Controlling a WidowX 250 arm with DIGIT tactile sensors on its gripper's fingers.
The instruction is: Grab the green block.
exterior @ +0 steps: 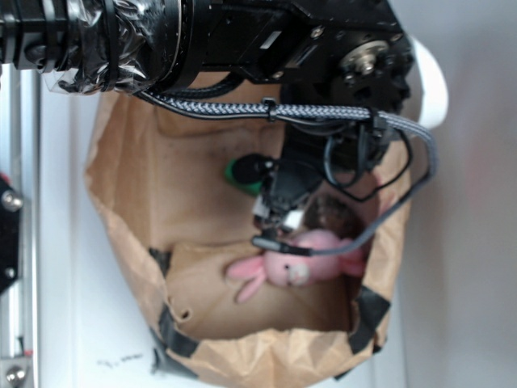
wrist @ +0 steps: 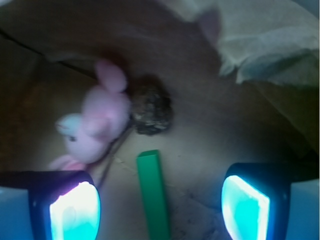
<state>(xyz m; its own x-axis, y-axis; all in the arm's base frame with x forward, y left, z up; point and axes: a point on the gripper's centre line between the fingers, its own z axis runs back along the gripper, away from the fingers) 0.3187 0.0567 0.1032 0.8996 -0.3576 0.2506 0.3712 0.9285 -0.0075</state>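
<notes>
The green block is a long bright green bar lying flat on the brown floor of a paper bag, running away from the camera in the wrist view. It lies between my two spread fingers, apart from both, a little nearer the left pad than the right pad. My gripper is open and hangs above the bar. In the exterior view only a green end of the block shows past the black gripper, which reaches down into the bag.
A pink plush bunny lies beyond the block's far end, with a dark lumpy object beside it. The brown paper bag walls everything in; its crumpled side rises at right.
</notes>
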